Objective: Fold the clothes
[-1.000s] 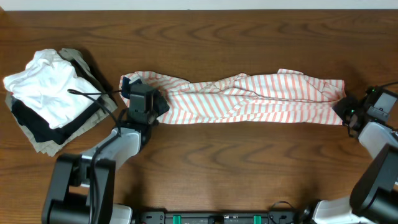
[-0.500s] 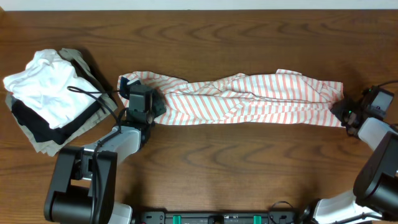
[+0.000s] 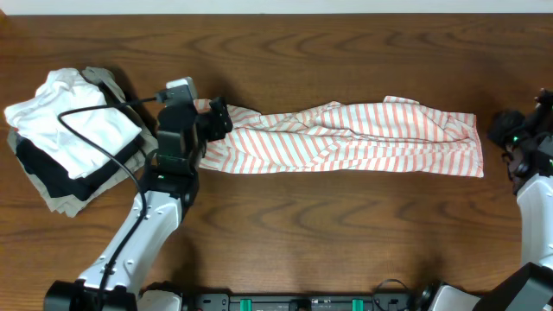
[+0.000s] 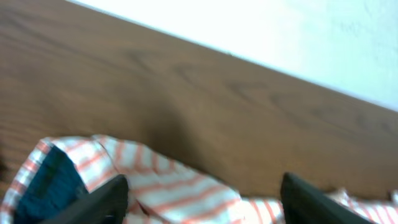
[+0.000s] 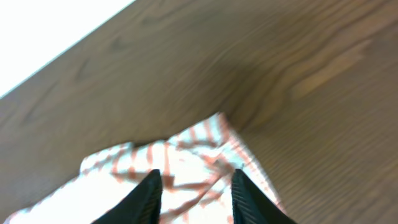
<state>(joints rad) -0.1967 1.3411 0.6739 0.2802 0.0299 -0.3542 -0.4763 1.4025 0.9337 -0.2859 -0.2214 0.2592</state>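
The clothes, a white shirt with orange-red stripes (image 3: 346,138), lie stretched in a long narrow band across the middle of the table. My left gripper (image 3: 218,121) hovers over the shirt's left end, its fingers (image 4: 106,199) wide apart with nothing between them, so it is open. In the left wrist view the striped cloth (image 4: 180,186) and its dark blue inner collar (image 4: 50,186) lie below those fingers. My right gripper (image 3: 503,132) is just off the shirt's right end, open and holding nothing. The right wrist view shows the shirt's corner (image 5: 193,155) beyond the parted fingers (image 5: 146,199).
A pile of folded garments sits at the far left: a plain white one (image 3: 69,121) on top of black and khaki ones (image 3: 52,177). A black cable (image 3: 104,147) from the left arm drapes across that pile. Bare wood table (image 3: 346,233) lies in front of the shirt.
Both grippers have let go of the shirt's ends. The left one opened, rose and shifted back over the collar end. The right one drew off to the right, clear of the cloth.
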